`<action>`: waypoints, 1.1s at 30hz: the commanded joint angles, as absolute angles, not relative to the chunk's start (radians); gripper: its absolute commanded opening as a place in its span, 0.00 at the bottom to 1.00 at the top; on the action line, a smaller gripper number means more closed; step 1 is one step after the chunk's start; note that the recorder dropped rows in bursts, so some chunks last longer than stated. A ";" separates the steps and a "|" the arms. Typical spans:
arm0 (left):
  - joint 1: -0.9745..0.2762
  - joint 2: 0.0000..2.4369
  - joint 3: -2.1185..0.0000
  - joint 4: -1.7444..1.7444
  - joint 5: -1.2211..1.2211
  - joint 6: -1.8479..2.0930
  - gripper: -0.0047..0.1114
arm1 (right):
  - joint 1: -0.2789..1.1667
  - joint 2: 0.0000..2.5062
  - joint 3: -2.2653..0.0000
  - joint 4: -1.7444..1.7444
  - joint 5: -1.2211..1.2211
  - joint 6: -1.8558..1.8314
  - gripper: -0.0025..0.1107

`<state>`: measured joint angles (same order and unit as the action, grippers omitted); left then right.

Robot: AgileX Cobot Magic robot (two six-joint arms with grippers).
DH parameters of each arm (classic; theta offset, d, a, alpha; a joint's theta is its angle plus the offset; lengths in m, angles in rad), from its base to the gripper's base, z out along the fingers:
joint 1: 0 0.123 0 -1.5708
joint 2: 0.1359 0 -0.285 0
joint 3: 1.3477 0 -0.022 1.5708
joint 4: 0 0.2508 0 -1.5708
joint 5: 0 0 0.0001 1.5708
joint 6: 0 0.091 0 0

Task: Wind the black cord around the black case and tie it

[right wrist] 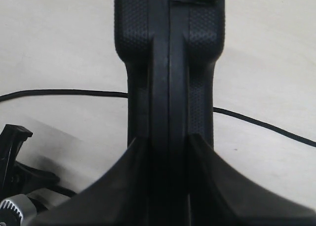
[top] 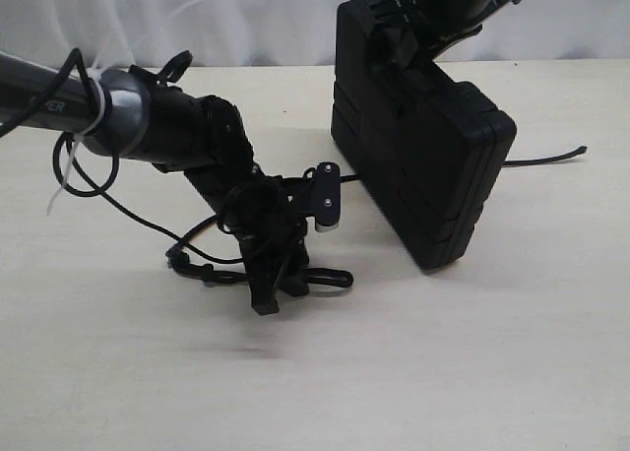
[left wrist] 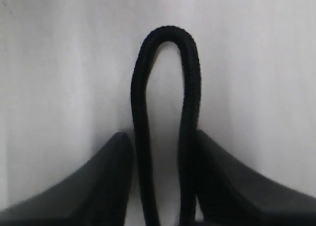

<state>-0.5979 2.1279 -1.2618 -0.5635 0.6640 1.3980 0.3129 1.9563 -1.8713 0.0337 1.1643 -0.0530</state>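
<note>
Clamping the black case [top: 423, 165] at its far upper edge with the right gripper [right wrist: 168, 139], fingers [right wrist: 232, 196] pressed tight against both faces of the rim. Holds it tipped up on a lower edge, tilted, right of centre on the pale table [top: 492, 372]. Reaches in from the left with the other arm, low over the table, left of the case and nearer.

Straddles a narrow loop of the black cord [left wrist: 170, 33] with the left gripper [left wrist: 163, 139]: fingers [left wrist: 98, 186] apart, one on each outer side of the loop, hard against or just beside its two strands, with the strands themselves apart and unsquashed. Cannot tell whether pinching the loop or only flanking it.

Leaves the rest of the cord lying on the table: rightward from the left gripper to the case, out of sight where it passes the case, then out again on the far right side, trailing loose toward the right.
</note>
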 commanded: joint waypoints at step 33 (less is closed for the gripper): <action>-0.507 2.087 -1.256 -0.064 0.880 1.086 0.41 | 0.316 1.975 -1.847 0.037 1.221 -0.071 0.06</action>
<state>-0.5104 2.0799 -1.2600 -0.0609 0.8798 1.0804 0.3129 1.9563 -1.8713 0.0358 1.1643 -0.0604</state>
